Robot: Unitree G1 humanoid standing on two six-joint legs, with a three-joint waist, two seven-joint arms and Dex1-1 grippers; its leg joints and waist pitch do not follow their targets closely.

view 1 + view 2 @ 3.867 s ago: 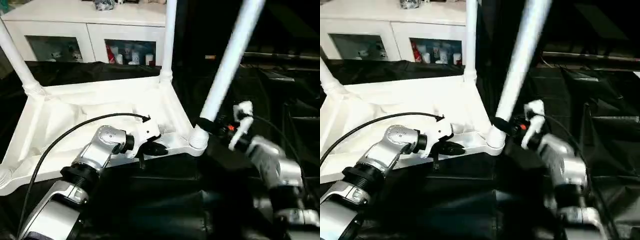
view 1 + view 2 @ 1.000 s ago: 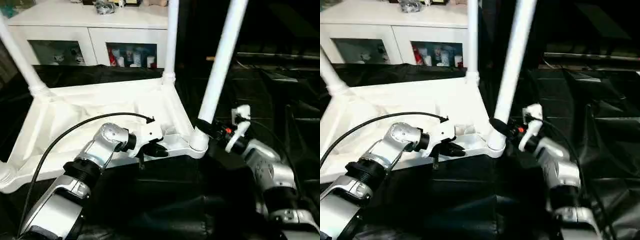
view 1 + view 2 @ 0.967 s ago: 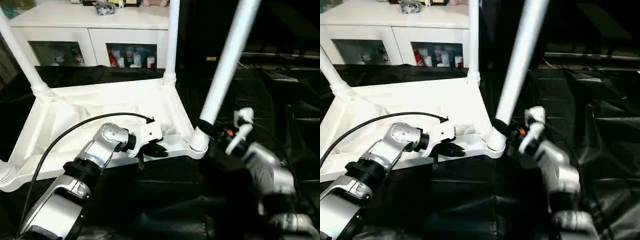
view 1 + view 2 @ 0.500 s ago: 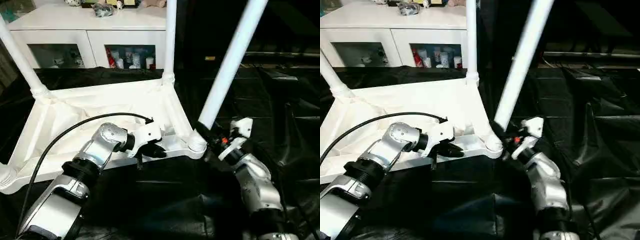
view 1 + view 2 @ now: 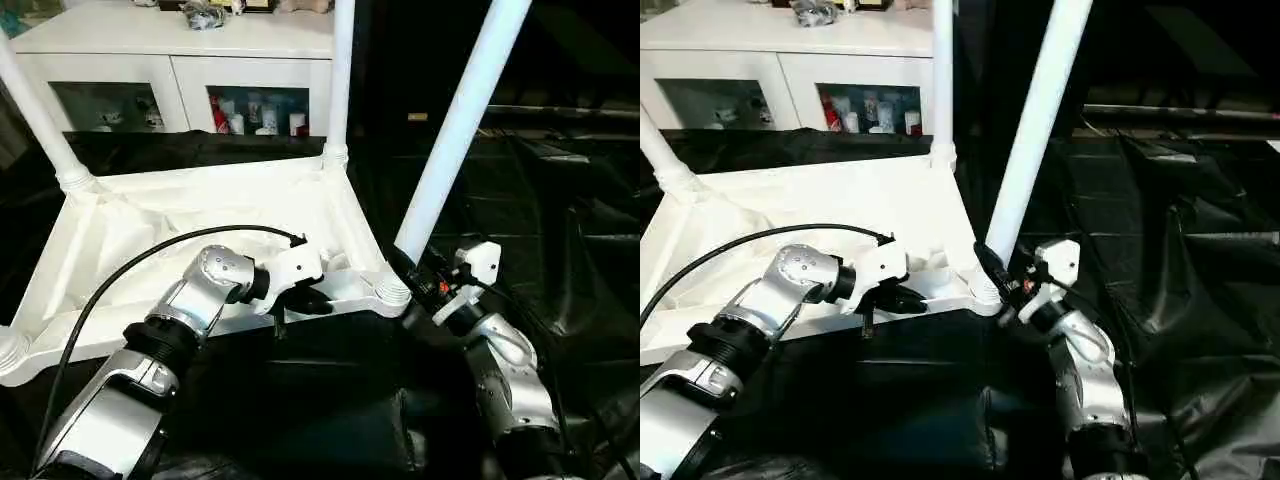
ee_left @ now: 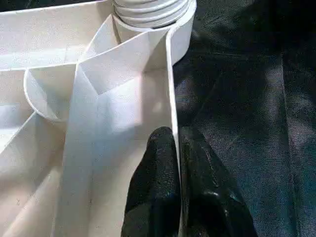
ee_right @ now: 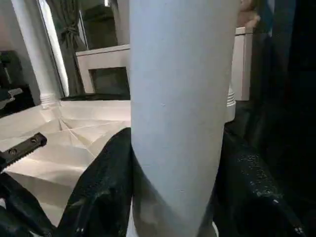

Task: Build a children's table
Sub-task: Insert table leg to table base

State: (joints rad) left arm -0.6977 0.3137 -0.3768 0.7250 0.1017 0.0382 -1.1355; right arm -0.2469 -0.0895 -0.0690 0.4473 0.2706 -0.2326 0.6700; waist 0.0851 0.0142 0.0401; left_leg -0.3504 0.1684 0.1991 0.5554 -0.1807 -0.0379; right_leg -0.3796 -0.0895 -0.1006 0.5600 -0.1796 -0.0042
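Lay upturned on the black worktop (image 5: 300,400), the tabletop (image 5: 150,215), so its sockets faced up. Pinched its near rim with the left end effector (image 6: 177,148), fingers pressed together on the thin wall (a steadying hold, presumably). Clasped the leaning leg (image 5: 455,120) low down with the right end effector (image 5: 412,268), just above the corner socket (image 5: 388,292). Leaned about as steeply as a second earlier, base still at the socket.
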